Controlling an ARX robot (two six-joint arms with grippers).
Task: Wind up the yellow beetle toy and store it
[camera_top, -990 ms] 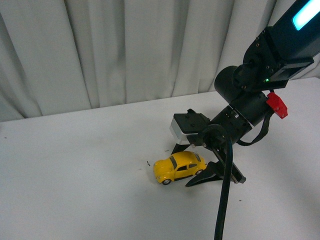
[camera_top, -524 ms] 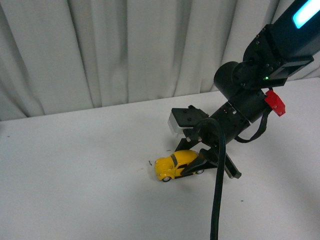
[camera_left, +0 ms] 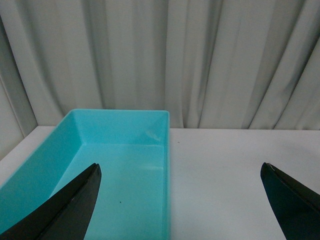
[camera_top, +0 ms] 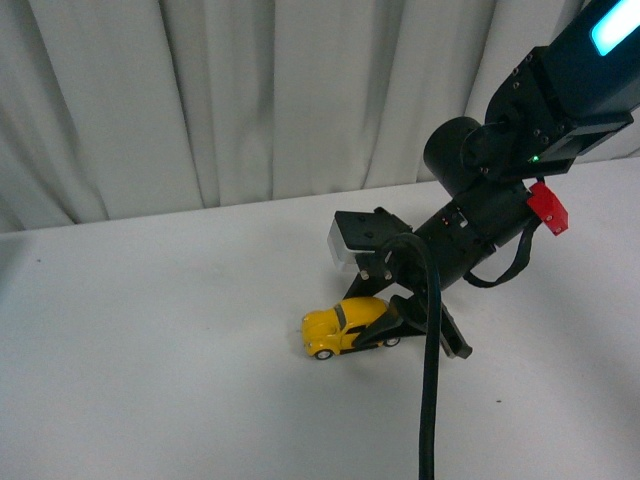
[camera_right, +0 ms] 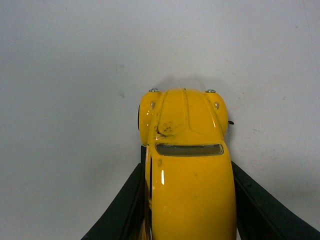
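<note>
Right fingers (camera_right: 125,210) snug against yellow beetle toy (camera_right: 187,175)

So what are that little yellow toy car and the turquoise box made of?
The small rounded yellow toy car looks like painted metal or hard plastic: glossy, with sharp light reflections and a dark scuff in the paint. The rectangular turquoise bin looks like moulded plastic: smooth, evenly coloured thin walls with a soft sheen.

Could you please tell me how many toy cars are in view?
1: the yellow beetle toy on the white table, held by the right gripper. None shows in the teal bin.
</note>
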